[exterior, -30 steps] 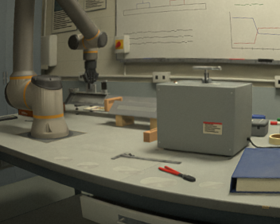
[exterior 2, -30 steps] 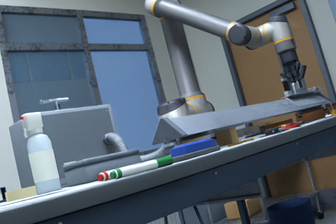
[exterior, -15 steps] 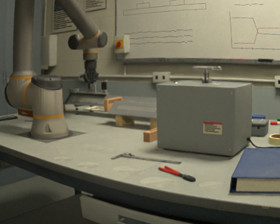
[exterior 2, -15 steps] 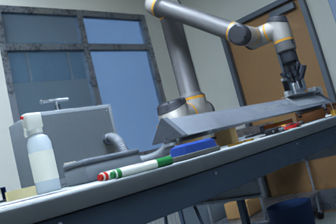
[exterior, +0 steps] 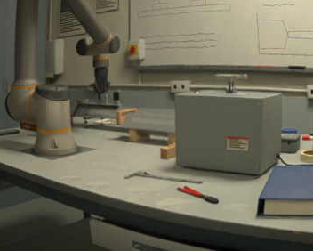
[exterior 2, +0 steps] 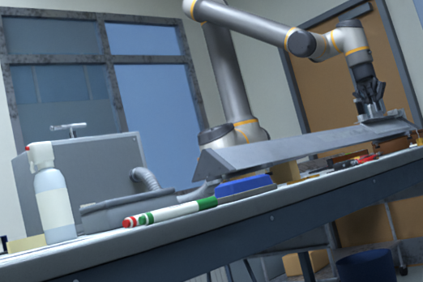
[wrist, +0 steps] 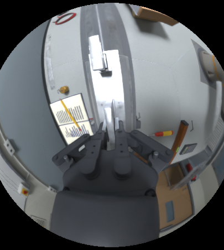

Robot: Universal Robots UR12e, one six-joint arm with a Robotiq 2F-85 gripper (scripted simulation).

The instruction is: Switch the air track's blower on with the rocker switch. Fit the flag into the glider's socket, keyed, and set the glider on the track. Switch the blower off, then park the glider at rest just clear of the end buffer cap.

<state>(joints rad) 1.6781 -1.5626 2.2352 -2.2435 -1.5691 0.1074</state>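
The grey glider (wrist: 108, 91) sits astride the air track (exterior 2: 291, 148) near its far end, with the thin flag (wrist: 111, 116) standing upright on top of it. My gripper (wrist: 111, 127) is straight above the glider, closed on the flag (exterior 2: 369, 108). The track runs on well beyond the glider in the wrist camera. The blower box (exterior: 228, 131) stands at the track's other end, joined by a grey hose (exterior 2: 144, 178). The rocker switch is not visible.
A spray bottle (exterior 2: 52, 195) stands near the blower, with a marker (exterior 2: 170, 210) and a blue block (exterior 2: 242, 184) beside it. A caliper (exterior: 162, 176), red pliers (exterior: 197, 194) and a blue binder (exterior: 294, 196) lie on the bench front. An open notebook and a screwdriver (wrist: 161, 133) flank the track.
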